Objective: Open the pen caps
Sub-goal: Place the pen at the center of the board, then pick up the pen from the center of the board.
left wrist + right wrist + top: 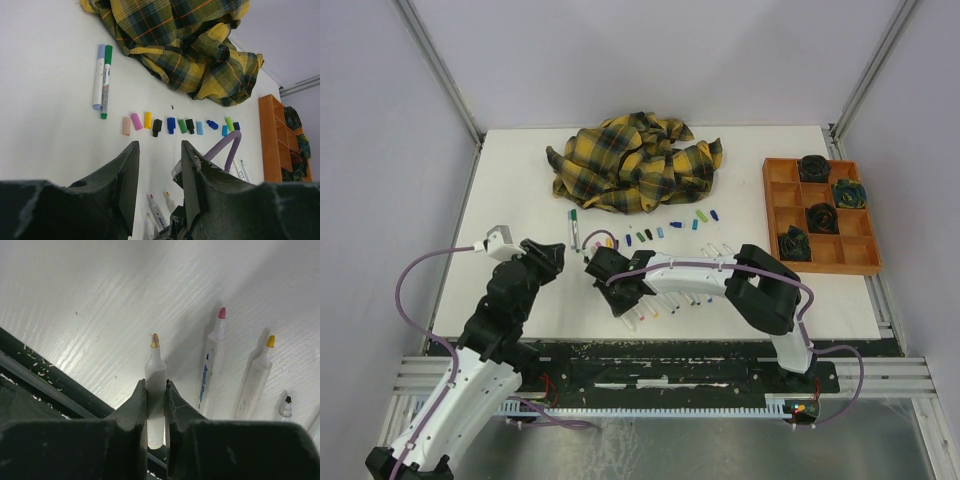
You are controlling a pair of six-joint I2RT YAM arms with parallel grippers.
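Pen caps (170,125) sit in a row mid-frame on the table (45,125), already off. Right tool (156,386) is clamped on an uncapped pen (155,371); left tool (159,150) is spread, empty. Two capped pens (102,80) upper left touch, so I'd guess a grab could snag both.

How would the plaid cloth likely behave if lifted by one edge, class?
Probably floppy: the plaid cloth lies crumpled in soft folds, so it would likely drape. Seemingly thin fabric, so probably light. A push would likely bunch it.
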